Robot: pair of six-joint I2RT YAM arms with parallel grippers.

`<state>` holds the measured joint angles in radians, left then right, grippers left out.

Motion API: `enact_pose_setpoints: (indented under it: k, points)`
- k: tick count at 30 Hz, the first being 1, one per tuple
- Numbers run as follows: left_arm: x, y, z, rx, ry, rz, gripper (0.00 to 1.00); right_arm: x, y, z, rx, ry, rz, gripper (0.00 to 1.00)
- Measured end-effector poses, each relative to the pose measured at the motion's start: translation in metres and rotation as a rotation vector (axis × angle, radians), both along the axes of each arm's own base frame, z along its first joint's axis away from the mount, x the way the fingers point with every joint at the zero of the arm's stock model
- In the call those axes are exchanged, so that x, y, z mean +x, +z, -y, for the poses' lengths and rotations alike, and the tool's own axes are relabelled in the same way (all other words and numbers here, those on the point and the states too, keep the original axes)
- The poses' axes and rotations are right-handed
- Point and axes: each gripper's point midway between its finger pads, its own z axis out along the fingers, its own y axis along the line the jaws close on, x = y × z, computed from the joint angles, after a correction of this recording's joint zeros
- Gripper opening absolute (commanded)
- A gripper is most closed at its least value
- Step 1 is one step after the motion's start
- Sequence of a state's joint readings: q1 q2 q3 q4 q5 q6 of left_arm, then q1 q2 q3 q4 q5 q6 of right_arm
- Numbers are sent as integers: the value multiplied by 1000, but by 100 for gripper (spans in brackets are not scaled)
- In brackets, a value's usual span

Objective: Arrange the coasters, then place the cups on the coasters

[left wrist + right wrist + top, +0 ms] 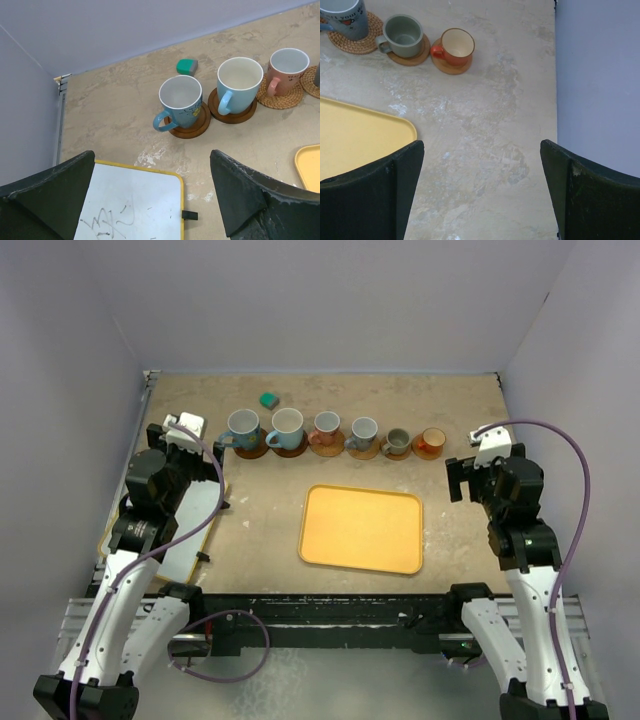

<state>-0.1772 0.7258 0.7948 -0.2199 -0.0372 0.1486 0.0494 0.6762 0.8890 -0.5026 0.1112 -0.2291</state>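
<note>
Several cups stand in a row along the back of the table, each on its own coaster. From the left come a blue cup [243, 426] on a dark wooden coaster [189, 129], a second blue cup [239, 80], a pink cup [287, 65] on a woven coaster [282, 99], a pale cup [363, 432], a small grey cup [403, 34] and a small orange cup [456, 46]. My left gripper [152, 200] is open above a whiteboard, short of the blue cups. Open too, my right gripper [480, 195] hangs over bare table near the right wall, nothing between its fingers.
An empty yellow tray [362, 528] lies mid-table in front of the row. A yellow-framed whiteboard [130, 200] lies at the left edge under my left arm. A small teal block [187, 66] sits behind the blue cups. Walls enclose the table on three sides.
</note>
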Motion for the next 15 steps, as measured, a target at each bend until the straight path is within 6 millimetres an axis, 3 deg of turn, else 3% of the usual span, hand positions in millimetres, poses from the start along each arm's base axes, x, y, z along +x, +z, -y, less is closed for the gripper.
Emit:
enact_pose_setpoints:
  k: [15]
  points:
    - [-3,-9,3,5,-21,-39,93,-1,0,6,-13,-34,7,100]
